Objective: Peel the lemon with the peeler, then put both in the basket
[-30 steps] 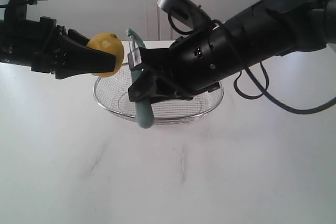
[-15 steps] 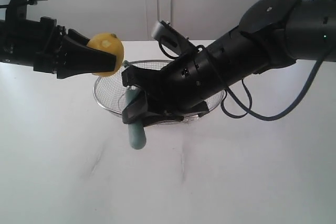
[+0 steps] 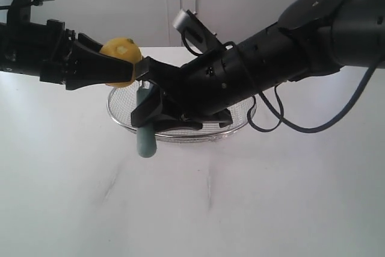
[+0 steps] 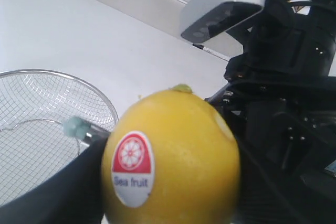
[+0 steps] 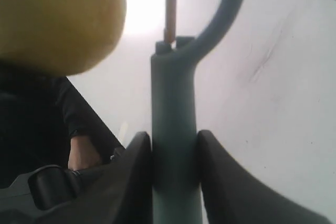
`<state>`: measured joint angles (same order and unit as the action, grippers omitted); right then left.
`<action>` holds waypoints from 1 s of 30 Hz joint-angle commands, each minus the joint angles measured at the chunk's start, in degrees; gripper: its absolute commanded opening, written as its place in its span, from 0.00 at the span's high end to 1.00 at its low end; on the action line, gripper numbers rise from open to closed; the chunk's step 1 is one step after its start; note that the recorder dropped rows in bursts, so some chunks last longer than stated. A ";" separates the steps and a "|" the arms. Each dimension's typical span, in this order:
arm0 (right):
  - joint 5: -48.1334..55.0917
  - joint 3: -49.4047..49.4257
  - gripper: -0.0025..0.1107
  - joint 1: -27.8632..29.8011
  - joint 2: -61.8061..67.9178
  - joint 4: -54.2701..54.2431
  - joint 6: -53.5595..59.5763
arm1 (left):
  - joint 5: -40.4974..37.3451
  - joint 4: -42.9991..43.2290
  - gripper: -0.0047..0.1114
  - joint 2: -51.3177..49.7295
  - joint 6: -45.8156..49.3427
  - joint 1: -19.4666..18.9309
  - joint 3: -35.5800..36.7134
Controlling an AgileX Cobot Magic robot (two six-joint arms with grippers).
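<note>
On the near part of the counter [image 3: 240, 209] only bare white surface is seen. Just past it the peeler [image 3: 145, 139] is held off the counter, roughly upright, with its thick teal handle hanging below the right gripper [image 3: 148, 102]. The jaws are closed narrow on the handle, and in the right wrist view both pads are seen pressed flat on its sides. The curved head and metal blade are pointed up at the lemon [image 3: 125, 52]. The blade is just beside the skin, and in the right wrist view a thin gap seems to be left, so contact is not confirmed.

The lemon is held in the air over the left rim of the basket [image 3: 240, 118], clamped between the jaws of the left gripper [image 3: 117, 64].

Step judged: start of a peeling stroke. The blade should be laid flush on the skin and drawn along the curve with light pressure. The lemon should be kept firmly gripped so it is not rolled or pushed out. The stroke is best kept clear of the left jaws.

Lemon look: round, bright yellow and smooth, with a small pale peeled patch visible. A red-and-white oval sticker reading "Sea fruit" is seen, and a small nub at the top.

Farthest, the wire-mesh basket is set on the counter beneath both arms.
</note>
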<state>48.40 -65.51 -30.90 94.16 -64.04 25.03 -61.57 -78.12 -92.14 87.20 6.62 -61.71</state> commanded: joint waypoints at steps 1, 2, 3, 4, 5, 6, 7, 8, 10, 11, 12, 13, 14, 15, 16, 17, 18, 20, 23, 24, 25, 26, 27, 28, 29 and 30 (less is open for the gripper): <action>-2.72 0.31 0.98 -0.03 -1.79 -0.69 0.70 | -0.88 -1.46 0.96 0.77 0.14 -0.09 0.45; -2.85 0.31 0.98 -0.03 -2.00 -0.69 0.70 | -0.88 -1.46 0.96 0.77 0.14 -0.09 0.45; -3.20 0.31 0.98 -0.03 -2.11 -0.56 0.70 | -0.88 -1.46 0.96 0.77 0.14 -0.09 0.45; -3.43 0.31 0.98 -0.03 -2.46 -0.56 0.70 | -0.88 -1.46 0.96 0.77 0.14 -0.09 0.45; -3.54 0.31 0.98 -0.03 -2.72 -0.44 0.70 | -0.88 -1.46 0.96 0.77 0.14 -0.09 0.45; -3.89 0.31 0.98 -0.03 -3.14 -0.47 0.70 | -0.88 -1.46 0.96 0.77 0.14 -0.09 0.45; -4.52 0.31 0.98 -0.03 -3.53 -0.37 0.70 | -0.88 -1.46 0.96 0.77 0.14 -0.09 0.45; -5.53 0.31 0.98 -0.03 -3.98 -0.42 0.70 | -0.88 -1.46 0.96 0.77 0.14 -0.09 0.45; -6.66 0.31 0.98 -0.03 -4.92 0.21 0.70 | -0.88 -1.46 0.96 0.77 0.14 -0.09 0.45; -7.09 0.31 0.98 -0.03 -5.40 0.95 0.70 | -0.88 -1.46 0.96 0.77 0.14 -0.09 0.45; -7.22 0.31 0.98 -0.03 -5.72 1.64 0.70 | -0.88 -1.46 0.96 0.77 0.14 -0.09 0.45; -7.37 0.31 0.98 -0.03 -6.24 2.84 0.60 | -0.88 -1.46 0.96 0.77 0.14 -0.09 0.45; -7.37 0.31 0.98 -0.03 -6.57 3.87 0.44 | -0.88 -1.46 0.96 0.77 0.14 -0.09 0.45; -7.37 0.31 0.98 -0.03 -6.86 4.61 -0.04 | -0.88 -1.46 0.96 0.77 0.14 -0.09 0.45; -7.37 0.31 0.98 -0.03 -7.17 5.29 -0.46 | -0.88 -1.46 0.96 0.77 0.14 -0.09 0.45; -7.37 0.31 0.98 -0.03 -7.22 6.18 -1.07 | -0.88 -1.46 0.96 0.77 0.14 -0.09 0.45; -7.37 0.31 0.98 -0.03 -7.39 6.64 -1.35 | -0.88 -1.46 0.96 0.77 0.14 -0.09 0.45; -6.99 0.31 0.98 -0.03 -7.38 8.03 -1.96 | -0.88 -1.46 0.96 0.77 0.14 -0.09 0.45; -6.07 0.31 0.98 -0.03 -7.38 11.73 -4.38 | -0.88 -1.46 0.96 0.77 0.14 -0.09 0.45; -5.83 0.31 0.98 -0.03 -7.38 13.06 -5.38 | -0.88 -1.46 0.96 0.77 0.14 -0.09 0.45; -5.38 0.31 0.98 -0.03 -7.38 14.24 -6.33 | -0.88 -1.46 0.96 0.77 0.14 -0.09 0.45; -4.98 0.31 0.98 -0.03 -7.38 15.28 -7.11 | -0.88 -1.46 0.96 0.77 0.14 -0.09 0.45; -4.69 0.31 0.98 -0.03 -7.38 16.07 -7.50 | -0.88 -1.46 0.96 0.77 0.14 -0.09 0.45; -4.55 0.31 0.98 -0.03 -7.38 16.21 -7.50 | -0.88 -1.46 0.96 0.77 0.14 -0.09 0.45; -4.42 0.42 0.98 -0.03 -7.38 16.20 -7.50 | -1.01 -1.46 0.96 0.77 0.14 -0.09 0.45; -4.42 0.54 0.98 -0.03 -7.38 16.20 -7.50 | -1.01 -1.46 0.96 0.77 0.14 -0.09 0.45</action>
<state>43.37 -65.51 -30.90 87.48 -48.60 18.12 -61.47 -78.12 -92.14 87.20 6.62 -61.71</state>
